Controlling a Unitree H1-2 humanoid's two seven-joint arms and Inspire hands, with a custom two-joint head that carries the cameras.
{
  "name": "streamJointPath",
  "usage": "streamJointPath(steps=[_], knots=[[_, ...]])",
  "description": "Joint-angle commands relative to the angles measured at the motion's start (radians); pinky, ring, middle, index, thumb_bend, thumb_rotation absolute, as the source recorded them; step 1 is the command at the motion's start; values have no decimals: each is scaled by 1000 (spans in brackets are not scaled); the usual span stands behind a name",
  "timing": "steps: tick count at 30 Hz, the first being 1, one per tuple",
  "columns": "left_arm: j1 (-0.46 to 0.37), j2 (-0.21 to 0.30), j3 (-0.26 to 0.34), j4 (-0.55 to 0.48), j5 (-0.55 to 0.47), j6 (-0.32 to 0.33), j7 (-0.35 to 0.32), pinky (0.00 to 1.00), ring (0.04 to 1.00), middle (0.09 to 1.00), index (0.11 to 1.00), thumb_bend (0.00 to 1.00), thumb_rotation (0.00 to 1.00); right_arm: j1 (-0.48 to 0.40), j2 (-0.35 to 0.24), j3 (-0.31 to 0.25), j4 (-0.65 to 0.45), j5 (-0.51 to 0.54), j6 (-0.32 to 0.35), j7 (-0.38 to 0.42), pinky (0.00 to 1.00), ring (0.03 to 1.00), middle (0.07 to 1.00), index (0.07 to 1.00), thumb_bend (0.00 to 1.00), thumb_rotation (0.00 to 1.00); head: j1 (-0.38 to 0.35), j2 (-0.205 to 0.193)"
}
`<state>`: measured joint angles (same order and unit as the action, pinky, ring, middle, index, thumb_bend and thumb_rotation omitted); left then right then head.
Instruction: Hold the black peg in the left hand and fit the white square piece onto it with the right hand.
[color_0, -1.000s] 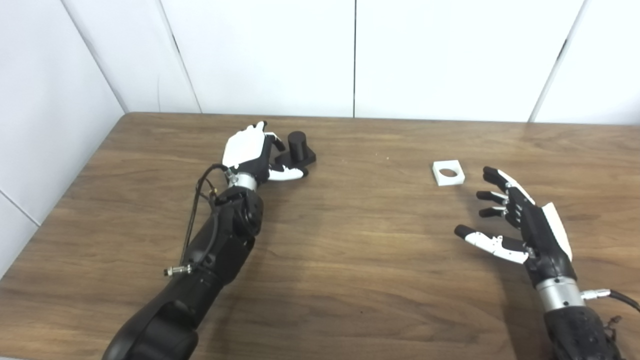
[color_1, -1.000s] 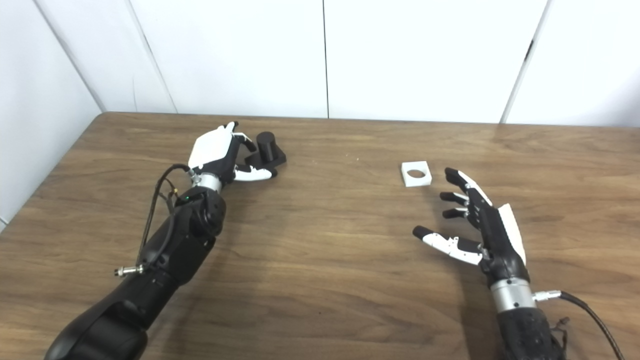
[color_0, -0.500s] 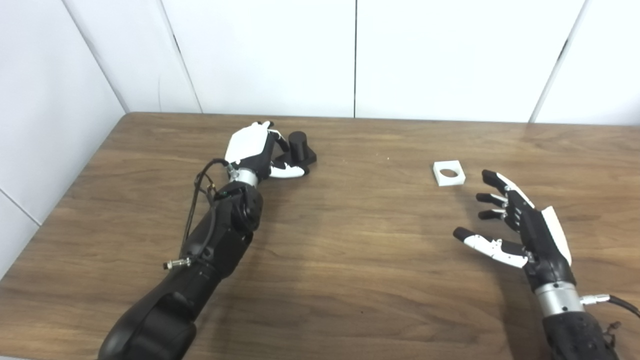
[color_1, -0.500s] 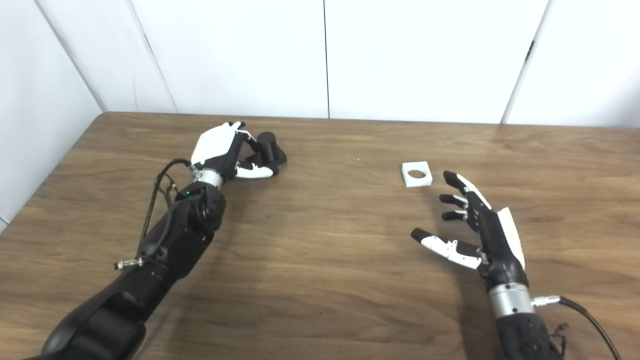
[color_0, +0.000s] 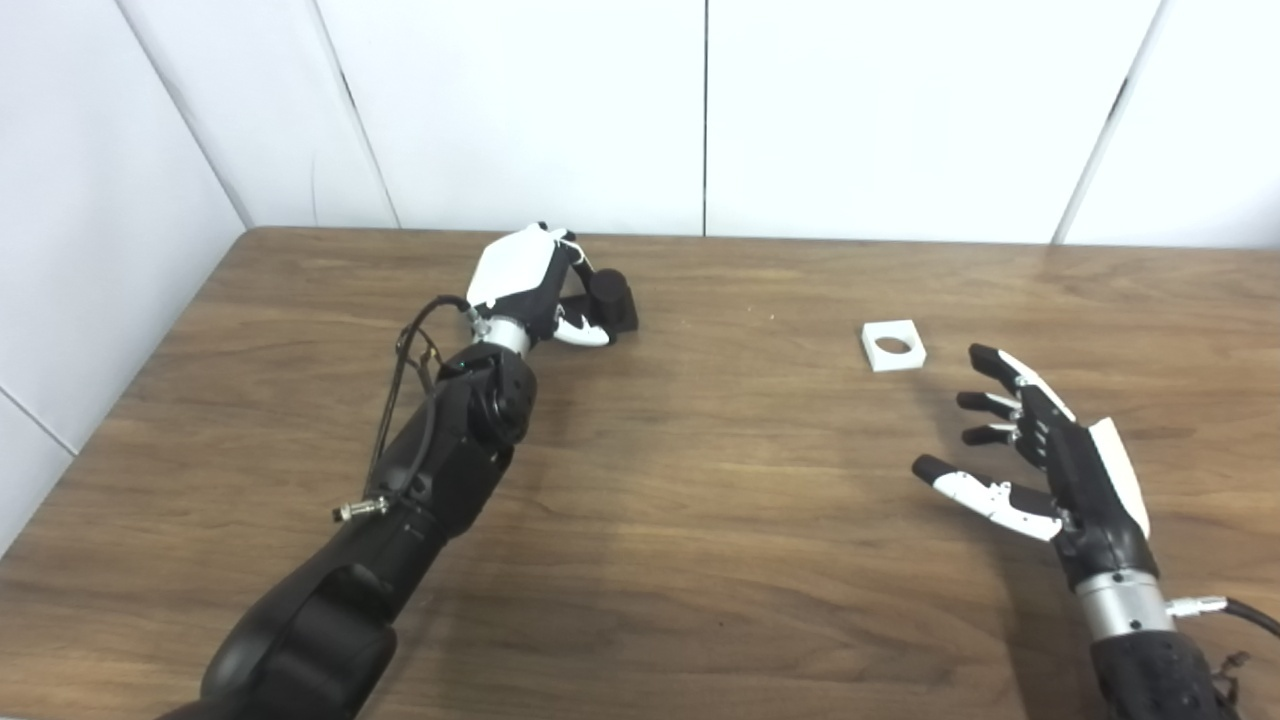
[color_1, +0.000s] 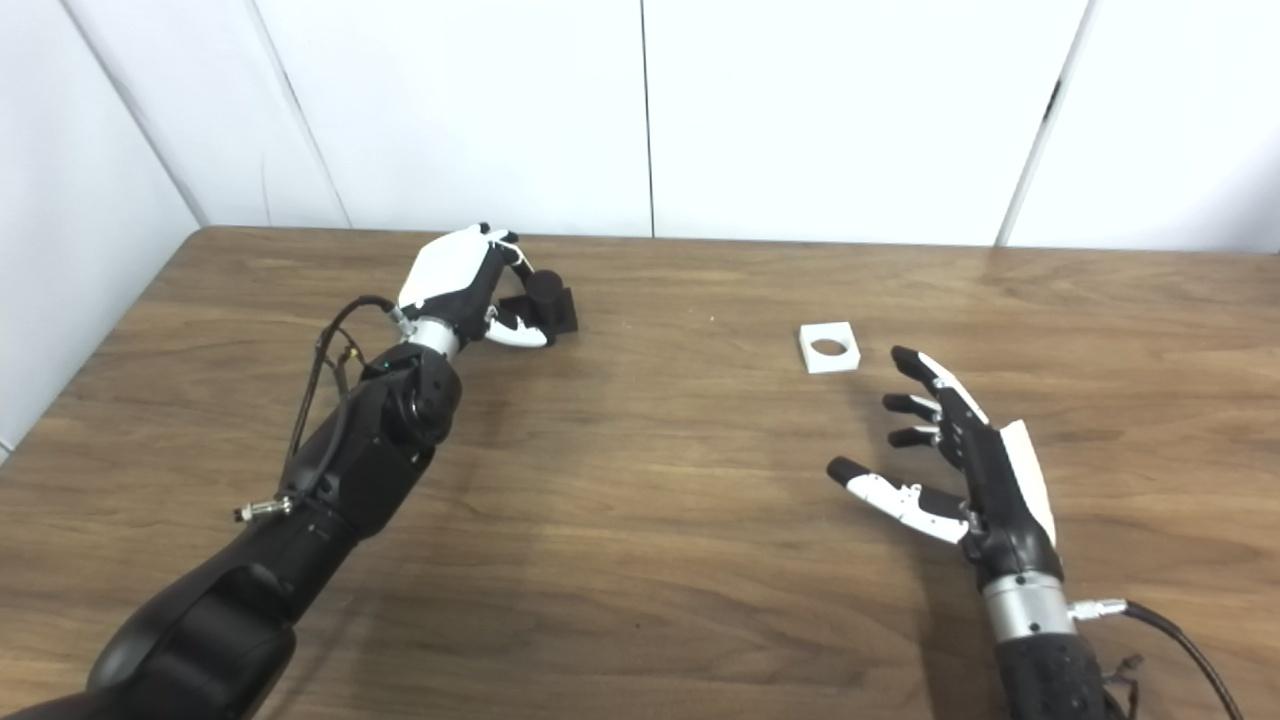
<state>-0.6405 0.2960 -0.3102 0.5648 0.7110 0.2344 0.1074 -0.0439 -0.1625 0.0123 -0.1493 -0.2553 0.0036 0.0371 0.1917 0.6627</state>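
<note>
The black peg (color_0: 612, 298), a short cylinder on a square base, is at the back left of the wooden table (color_0: 700, 500). My left hand (color_0: 525, 285) is curled around its base, fingers over the top and thumb underneath, and the peg looks slightly tilted in the grasp. The white square piece (color_0: 893, 345), with a round hole, lies flat on the right half of the table. My right hand (color_0: 1040, 455) hovers open a short way in front and to the right of it, fingers spread, touching nothing.
White wall panels (color_0: 700, 110) run along the table's far edge and left side. A black cable (color_0: 400, 380) loops along the left forearm.
My left hand has reached farther back and right and closed on the black peg, which has shifted and tilted. The right hand has drawn back slightly and stays open.
</note>
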Motion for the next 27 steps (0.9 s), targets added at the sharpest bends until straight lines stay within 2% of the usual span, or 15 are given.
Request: streamJointPath(steps=[1, 7, 13, 17, 20, 23, 27], knots=[[-15, 29, -7, 17, 7, 2, -6, 1000, 997, 901, 488, 512, 83, -26, 2, -7, -35, 6, -21, -15, 627, 772, 892, 863, 665, 301, 0, 0], [-9, 43, -23, 4, 3, -21, -29, 1000, 994, 900, 486, 512, 83, -27, 0, -8, -32, 7, -22, -16, 624, 774, 895, 865, 665, 300, -6, 3], [7, 62, -18, -40, -54, -73, -95, 1000, 1000, 913, 484, 514, 83, -27, 1, -9, -42, -1, -9, -17, 633, 767, 885, 862, 663, 292, -5, 3], [24, 83, -15, -83, -113, -137, -160, 1000, 1000, 926, 485, 515, 84, -31, -2, -11, -36, 10, -14, -11, 653, 775, 886, 866, 662, 294, -5, 2], [27, 89, -12, -92, -135, -159, -178, 1000, 1000, 928, 486, 515, 83, -32, -3, -12, -34, 13, -17, -9, 653, 777, 887, 867, 660, 292, -5, 2], [41, 114, -13, -144, -189, -207, -256, 1000, 998, 929, 486, 515, 87, -36, -2, -9, -29, 3, -16, -14, 637, 774, 881, 864, 669, 303, -6, 3], [58, 128, -6, -184, -224, -272, -288, 977, 980, 920, 488, 515, 91, -35, -3, -9, -34, 4, -10, -10, 641, 781, 885, 870, 669, 307, -10, 5]])
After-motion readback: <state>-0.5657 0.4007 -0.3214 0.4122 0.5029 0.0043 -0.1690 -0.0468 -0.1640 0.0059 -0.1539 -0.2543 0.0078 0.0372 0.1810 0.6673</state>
